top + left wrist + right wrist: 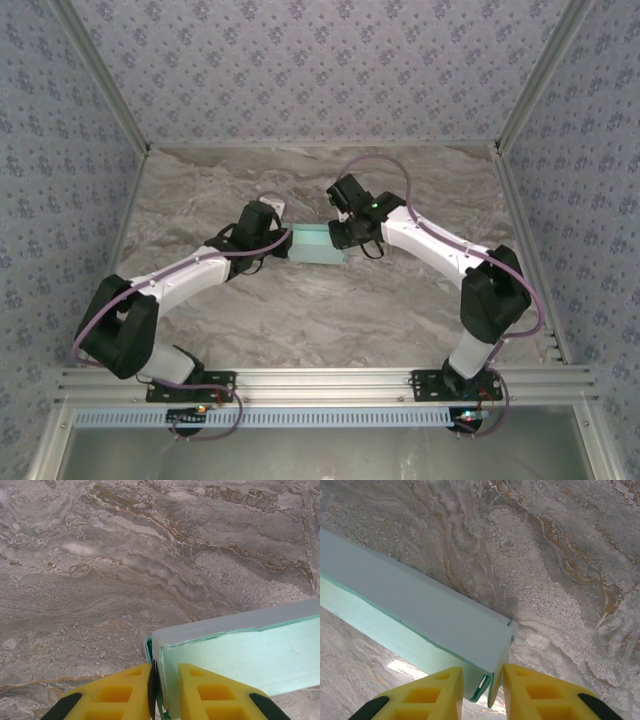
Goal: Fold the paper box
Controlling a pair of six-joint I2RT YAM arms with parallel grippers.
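Both ends of the pale cyan-blue thin card box [318, 244] sat between the two arms, over the middle of the grey marbled surface [300, 330]. The left jaws were part open around the box's thin end wall. The right jaws straddled the opposite end flap, and whether they pinched it or stood slack could not be told. Done well, the step likely meant holding the left end steady while the right pressed its flap square, without creasing the card. Overhead gave the box's whole length; the right wrist view added the flap standing slightly ajar.
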